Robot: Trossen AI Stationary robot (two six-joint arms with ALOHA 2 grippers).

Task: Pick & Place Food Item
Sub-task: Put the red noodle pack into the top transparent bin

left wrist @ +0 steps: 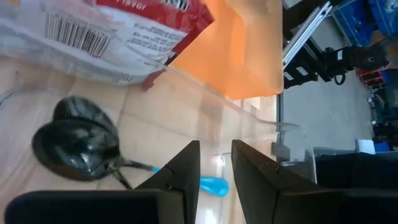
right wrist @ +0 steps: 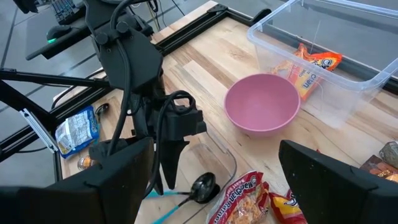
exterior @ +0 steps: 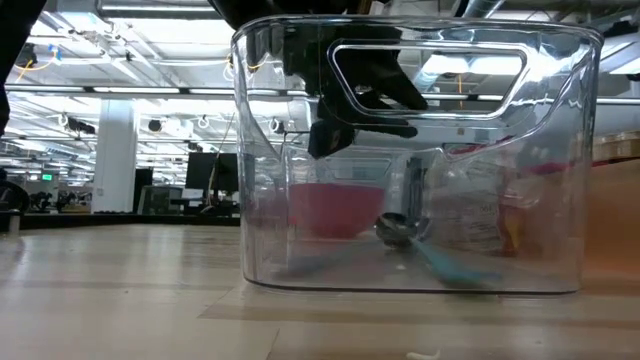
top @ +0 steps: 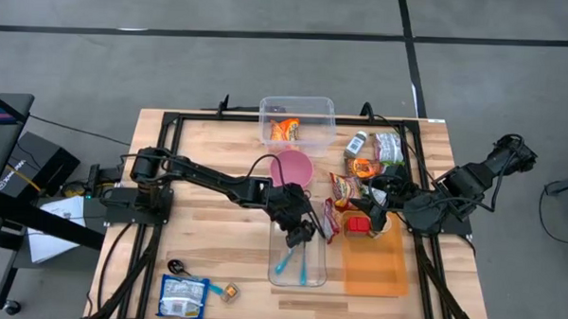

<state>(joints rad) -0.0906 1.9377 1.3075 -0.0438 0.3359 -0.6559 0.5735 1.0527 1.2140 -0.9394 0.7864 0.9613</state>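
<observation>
Left gripper (top: 298, 232) over the clear bin (top: 318, 272), spoon just under it; right gripper (top: 375, 216) waiting wide open by the snack bags.

Left fingers (left wrist: 186, 171) stand slightly apart with nothing between them; the blue-handled spoon (right wrist: 186, 192) lies on the bin floor, free. Food items sit elsewhere: a red packet (top: 358, 224) at the orange tray (top: 375, 267) edge under the right gripper, an orange snack bag (top: 285, 130) in the far container (top: 324, 109), pink bowl (top: 291, 165) between. Risk, as I judge it: left fingertips sit just below the rim inside the bin, so a sideways exit could catch the wall and drag or tip it. Right arm reaching across could meet the left arm, being close.
</observation>
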